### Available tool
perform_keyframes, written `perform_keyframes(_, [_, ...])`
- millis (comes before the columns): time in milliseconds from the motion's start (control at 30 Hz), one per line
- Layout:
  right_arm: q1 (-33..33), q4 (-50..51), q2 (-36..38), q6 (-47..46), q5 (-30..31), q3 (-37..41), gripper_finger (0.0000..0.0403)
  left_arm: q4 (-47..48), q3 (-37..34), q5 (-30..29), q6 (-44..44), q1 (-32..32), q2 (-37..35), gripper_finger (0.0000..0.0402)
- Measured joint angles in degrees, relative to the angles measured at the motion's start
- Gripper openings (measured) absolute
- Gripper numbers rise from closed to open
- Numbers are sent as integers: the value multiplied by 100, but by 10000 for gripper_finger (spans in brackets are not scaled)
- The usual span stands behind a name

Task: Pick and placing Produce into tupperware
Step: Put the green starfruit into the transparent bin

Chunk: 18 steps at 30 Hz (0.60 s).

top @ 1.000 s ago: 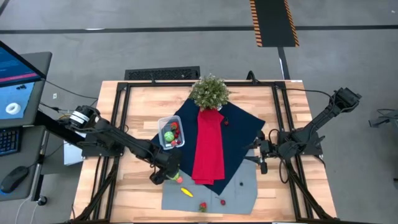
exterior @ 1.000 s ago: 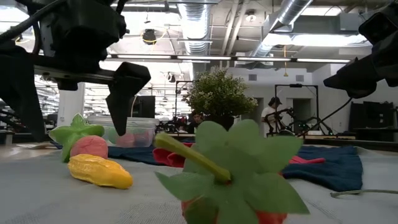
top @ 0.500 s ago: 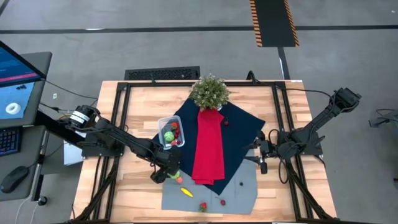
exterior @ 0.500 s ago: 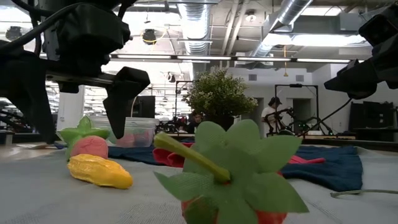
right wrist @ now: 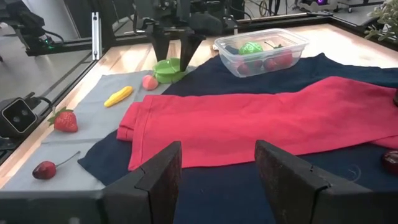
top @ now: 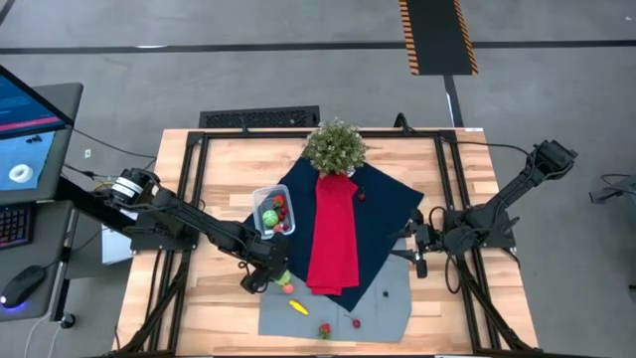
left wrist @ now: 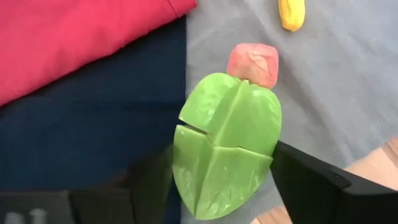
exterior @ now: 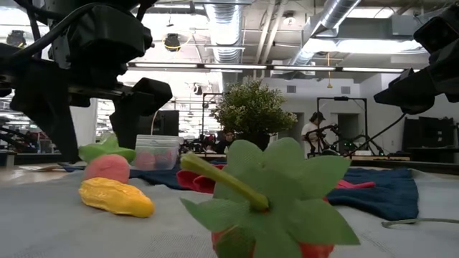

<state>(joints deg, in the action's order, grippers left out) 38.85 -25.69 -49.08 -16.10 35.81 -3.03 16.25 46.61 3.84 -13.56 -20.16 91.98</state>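
Your left arm reaches in from the left edge of the surface toward its middle, lowered. Your left pincer [top: 270,278] points down, fingers spread wide, one to either side of a green leafy produce piece [left wrist: 225,144]; contact cannot be confirmed. Your right arm waits folded at the right side of the surface. Your right pincer [top: 413,252] stands open, holding nothing.

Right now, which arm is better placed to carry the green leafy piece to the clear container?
The left. Its pincer already straddles the green leafy piece, close to the tupperware. The right pincer waits open, across the red cloth.
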Motion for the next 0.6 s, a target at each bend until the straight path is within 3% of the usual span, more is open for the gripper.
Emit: perform_keyframes(600, [0,0,0,0,-2,0,225,-63,4,-66,430,2,-9,148])
